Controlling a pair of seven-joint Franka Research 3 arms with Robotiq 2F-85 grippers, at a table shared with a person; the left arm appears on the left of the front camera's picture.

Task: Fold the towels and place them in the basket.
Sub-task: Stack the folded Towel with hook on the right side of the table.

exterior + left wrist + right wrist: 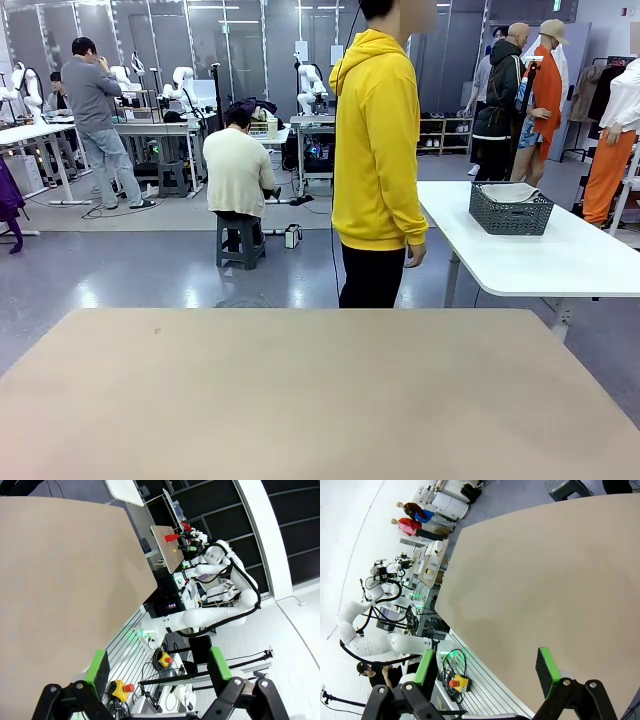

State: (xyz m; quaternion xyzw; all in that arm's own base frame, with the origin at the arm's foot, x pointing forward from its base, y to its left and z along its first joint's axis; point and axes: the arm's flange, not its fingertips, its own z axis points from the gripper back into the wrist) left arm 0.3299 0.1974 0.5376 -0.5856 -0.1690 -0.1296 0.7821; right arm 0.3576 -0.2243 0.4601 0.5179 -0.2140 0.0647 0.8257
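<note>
bare tabletop (300,390); left tool (157,667), right tool (490,667) wide open, empty.

Left claw (157,672), right claw (490,672) agape

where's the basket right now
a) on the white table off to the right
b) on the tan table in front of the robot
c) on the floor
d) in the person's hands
a: the dark grey basket sits on the white table at the right, with a pale towel lying in it; the person in yellow stands beside that table with nothing in hand.
</note>
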